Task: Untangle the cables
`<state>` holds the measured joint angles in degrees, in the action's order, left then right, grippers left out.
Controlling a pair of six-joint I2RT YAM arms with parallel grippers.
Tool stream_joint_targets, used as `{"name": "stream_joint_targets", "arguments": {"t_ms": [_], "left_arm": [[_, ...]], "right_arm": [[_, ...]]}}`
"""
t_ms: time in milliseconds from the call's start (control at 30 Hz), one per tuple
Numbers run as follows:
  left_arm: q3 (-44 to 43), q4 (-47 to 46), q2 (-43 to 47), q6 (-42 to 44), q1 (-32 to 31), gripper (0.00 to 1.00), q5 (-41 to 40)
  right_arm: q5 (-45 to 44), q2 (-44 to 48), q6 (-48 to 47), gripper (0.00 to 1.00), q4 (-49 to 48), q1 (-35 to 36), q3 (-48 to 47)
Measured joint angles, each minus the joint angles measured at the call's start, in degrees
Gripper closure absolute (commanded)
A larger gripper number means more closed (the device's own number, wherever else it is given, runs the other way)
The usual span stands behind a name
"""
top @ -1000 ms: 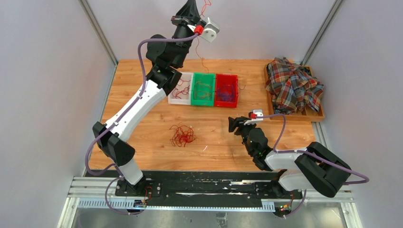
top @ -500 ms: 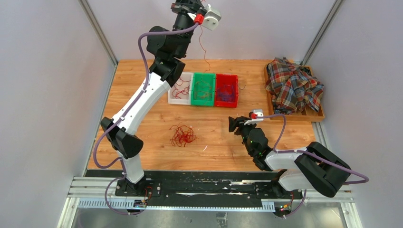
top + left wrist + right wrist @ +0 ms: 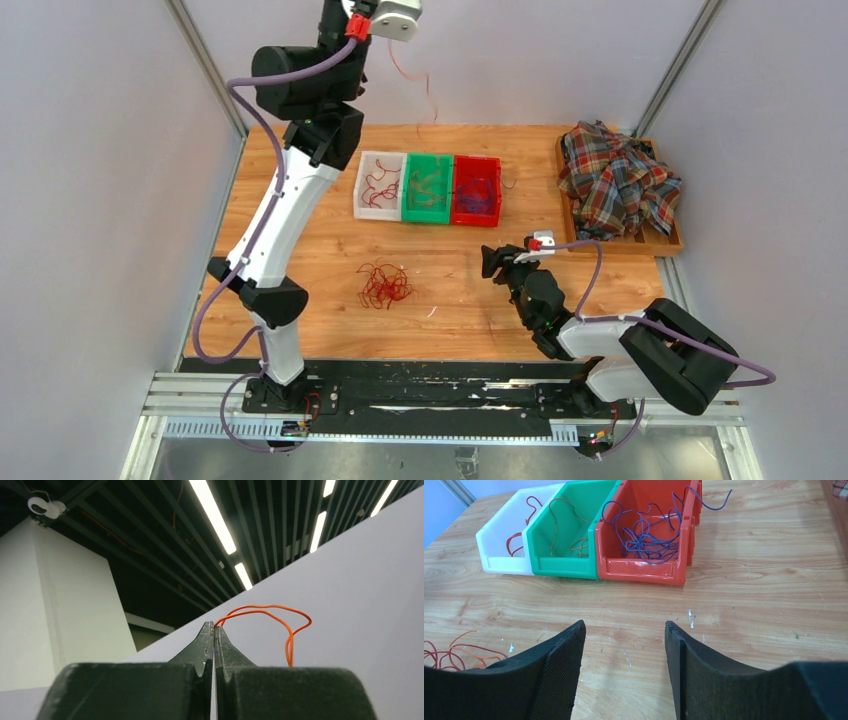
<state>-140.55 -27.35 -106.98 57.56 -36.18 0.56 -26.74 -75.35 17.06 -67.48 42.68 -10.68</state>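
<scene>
Left gripper (image 3: 214, 628) clamped on thin orange wire cable (image 3: 270, 611), held high; right gripper (image 3: 624, 630) spread, empty. Lower over green plastic bin (image 3: 428, 187) before releasing.

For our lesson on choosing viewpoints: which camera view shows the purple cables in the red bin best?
The right wrist view: the purple cables lie in the red bin close up, each loop distinct. The top external view shows them only as a faint dark scribble. The left wrist view points upward and misses them.
</scene>
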Motion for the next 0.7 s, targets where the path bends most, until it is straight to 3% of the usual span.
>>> {"name": "stream_joint_targets", "arguments": {"t_ms": [233,433,700], "left_arm": [[3.0,-2.7,4.5,-3.8,-0.2,0.99,2.8],[11.1,-4.3,9.4,-3.5,-0.7,0.99,4.0],[16.0,-4.3,8.7,-1.2,-0.7,0.99,3.7]], "right_arm": [[0.0,-0.3,0.0,0.41,0.0,0.0,0.0],[0.0,-0.3,0.0,0.42,0.0,0.0,0.0],[0.0,-0.3,0.0,0.43,-0.1,0.0,0.0]]}}
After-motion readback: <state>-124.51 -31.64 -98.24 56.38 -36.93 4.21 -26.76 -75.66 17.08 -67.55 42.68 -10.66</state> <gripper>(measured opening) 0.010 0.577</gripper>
